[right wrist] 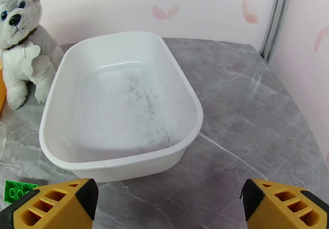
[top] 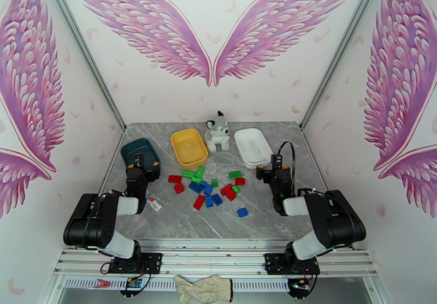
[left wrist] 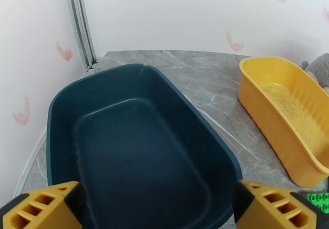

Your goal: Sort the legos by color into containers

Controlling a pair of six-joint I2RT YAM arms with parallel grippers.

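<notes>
Pointing toward the back wall at the left of the table (top: 180,220), the left hand (left wrist: 158,209) has its yellow-tipped fingers (left wrist: 45,207) spread wide with nothing between them, poised over the near end of the dark teal tub (left wrist: 61,98), which sits at the far left corner of the table. A small white-and-red tag (top: 154,203) lies on the marble-patterned surface just beside that arm. Next along the back row stands the yellow tub (top: 177,136), angled a little, its long wall plain in the left wrist view. In front of it, around the middle of the table, the legos (top: 207,182) lie scattered in a loose cluster of red, green and blue bricks (some touching, some apart), and one blue brick (top: 242,212) lies off by itself nearer the arms. All of these bricks are on the table, not in the tubs. A grey-white plush husky (top: 217,131) sits upright between the yellow tub and the white tub (top: 240,134), close beside the white one. The right hand (right wrist: 164,205) is likewise wide open and holds nothing, aimed at the near end of the white tub. A green brick (right wrist: 16,189) shows at the lower left of the right wrist view, just beside one finger.
</notes>
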